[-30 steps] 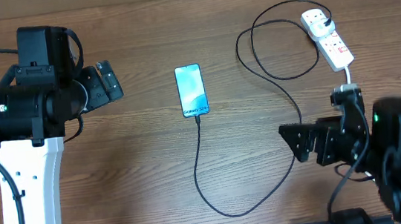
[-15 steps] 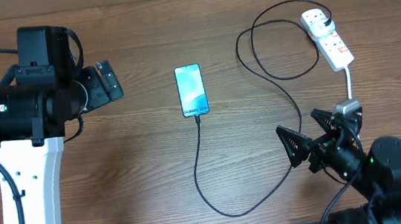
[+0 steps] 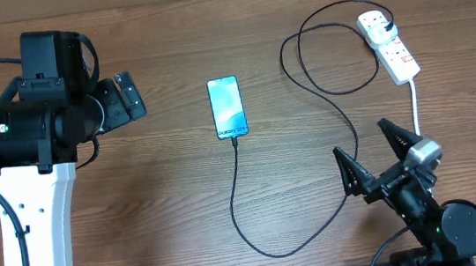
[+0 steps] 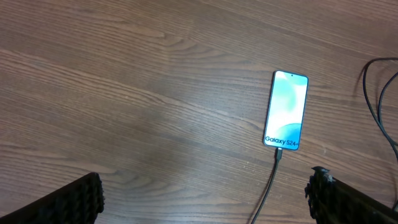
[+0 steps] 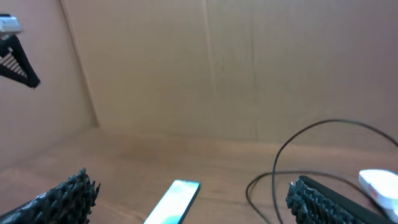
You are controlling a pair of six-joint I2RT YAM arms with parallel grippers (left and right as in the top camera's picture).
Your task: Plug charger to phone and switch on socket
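With left gripper (image 3: 130,95) and right gripper (image 3: 360,140) both spread wide and empty, risk of snagging the charger (image 3: 236,155) loop lying well below the right fingers and tugging its tip from the phone (image 3: 226,108) mid-table while reaching past the white cord (image 3: 414,106) toward the socket (image 3: 388,44) at far right.

"Galaxy S24+" on phone (image 4: 286,110) screen
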